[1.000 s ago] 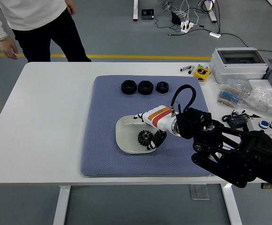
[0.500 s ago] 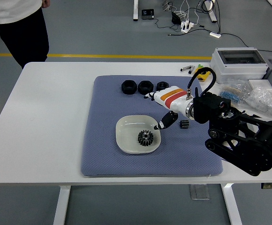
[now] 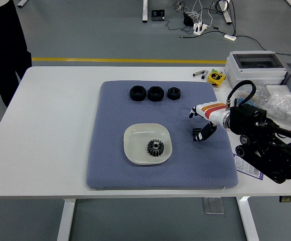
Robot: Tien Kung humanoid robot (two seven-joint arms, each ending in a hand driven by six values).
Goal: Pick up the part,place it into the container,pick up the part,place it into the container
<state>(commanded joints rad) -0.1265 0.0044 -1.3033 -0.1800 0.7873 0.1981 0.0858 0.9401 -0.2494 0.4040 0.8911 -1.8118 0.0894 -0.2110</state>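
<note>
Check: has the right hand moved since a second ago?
Yes. The right hand has pulled back right, off the white dish holding the gear, and now hovers open near the mat's right edge.

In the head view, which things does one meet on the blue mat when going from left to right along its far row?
Large black threaded nut → second large black nut → smaller black nut. All three lie on the blue textured mat, beyond the white square dish.

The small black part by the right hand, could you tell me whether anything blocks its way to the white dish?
Nothing visible does. The small black part lies on the blue mat under the right hand, and only bare mat separates it from the white dish, which already holds a gear.
</note>
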